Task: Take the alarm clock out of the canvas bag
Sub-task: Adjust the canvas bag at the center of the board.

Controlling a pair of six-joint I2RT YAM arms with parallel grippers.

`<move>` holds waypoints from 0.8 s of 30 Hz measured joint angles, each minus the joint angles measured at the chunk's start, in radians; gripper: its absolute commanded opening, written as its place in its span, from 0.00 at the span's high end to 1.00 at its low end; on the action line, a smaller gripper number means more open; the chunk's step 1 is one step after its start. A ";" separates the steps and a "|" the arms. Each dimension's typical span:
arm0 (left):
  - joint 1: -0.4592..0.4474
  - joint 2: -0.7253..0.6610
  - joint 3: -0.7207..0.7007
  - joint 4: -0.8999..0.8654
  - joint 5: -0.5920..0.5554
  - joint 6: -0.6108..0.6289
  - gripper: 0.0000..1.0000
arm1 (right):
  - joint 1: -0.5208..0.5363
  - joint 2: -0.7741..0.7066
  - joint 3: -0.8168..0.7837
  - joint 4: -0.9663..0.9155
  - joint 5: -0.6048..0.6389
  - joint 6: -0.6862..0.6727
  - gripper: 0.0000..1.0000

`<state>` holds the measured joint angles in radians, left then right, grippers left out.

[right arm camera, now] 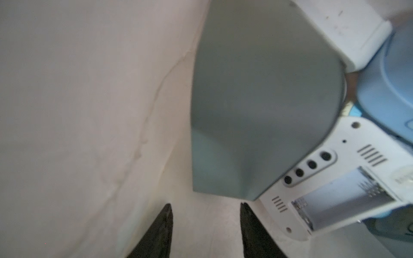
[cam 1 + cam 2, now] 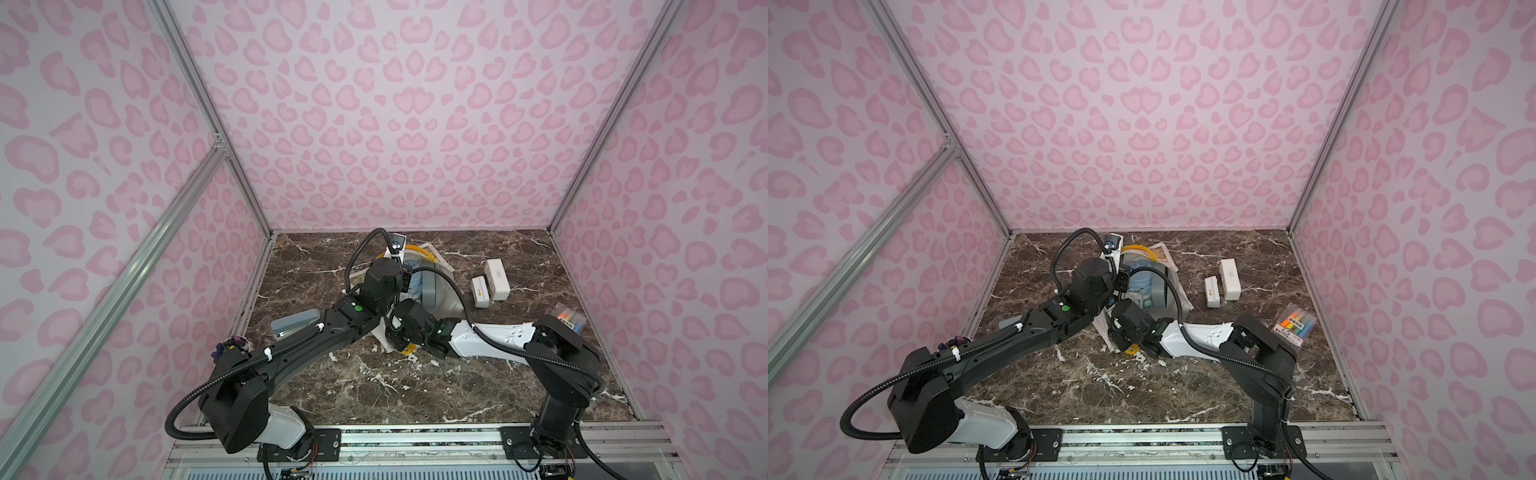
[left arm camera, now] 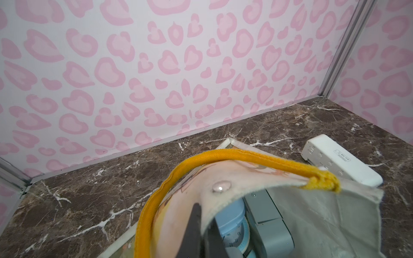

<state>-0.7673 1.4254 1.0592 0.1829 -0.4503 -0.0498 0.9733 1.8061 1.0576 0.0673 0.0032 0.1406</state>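
Left gripper (image 3: pixel 203 224) is pinching the bag (image 3: pixel 312 212) rim, right gripper (image 1: pixel 205 214) hangs parted and empty inside.
Blue clock (image 3: pixel 232 234) sits in the bag, dial reading 10, 11, 12, beside a grey box (image 3: pixel 268 223).

You see: large white box (image 2: pixel 496 279) | small white box (image 2: pixel 481 291) just beside it | marker pack (image 2: pixel 1295 323) near it | stapler (image 2: pixel 296 322) well apart.

I log two arms: left arm (image 2: pixel 291 357) black-shelled with a white base link, right arm (image 2: pixel 490 336) black-jointed with a white forearm, each with a green dot (image 2: pixel 356 308) near the wrist. Black corrugated cable (image 2: pixel 183 409) runs along both, with white ties (image 2: pixel 268 355) on the left. Black base plates (image 2: pixel 513 442) carry screws, and the right gripper (image 1: pixel 206 225) has black tapered fingers (image 1: pixel 164 230).
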 measured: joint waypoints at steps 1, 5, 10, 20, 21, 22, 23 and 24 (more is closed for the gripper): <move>0.000 -0.012 -0.008 -0.002 0.008 -0.005 0.97 | 0.000 -0.007 -0.008 0.010 0.005 -0.003 0.43; 0.000 -0.042 -0.027 -0.010 0.017 -0.037 0.97 | 0.000 -0.061 -0.057 0.024 0.024 -0.014 0.38; -0.001 -0.044 -0.029 -0.023 0.033 -0.063 0.97 | -0.022 -0.143 -0.115 0.025 0.046 -0.028 0.35; -0.002 -0.044 -0.030 -0.038 0.061 -0.083 0.97 | -0.134 -0.266 -0.184 0.029 0.056 -0.047 0.31; -0.002 -0.044 -0.031 -0.038 0.061 -0.085 0.97 | -0.144 -0.265 -0.182 0.023 0.055 -0.047 0.31; -0.002 -0.045 -0.032 -0.039 0.061 -0.086 0.97 | -0.154 -0.261 -0.175 0.009 0.055 -0.047 0.31; -0.002 -0.047 -0.033 -0.039 0.061 -0.086 0.97 | -0.162 -0.251 -0.163 -0.006 0.056 -0.046 0.31; -0.002 -0.048 -0.034 -0.039 0.061 -0.087 0.97 | -0.165 -0.241 -0.150 -0.016 0.054 -0.046 0.30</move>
<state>-0.7689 1.3773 1.0252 0.1436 -0.3893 -0.1364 0.8082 1.5654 0.9073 0.0513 0.0574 0.0944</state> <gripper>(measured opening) 0.060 0.695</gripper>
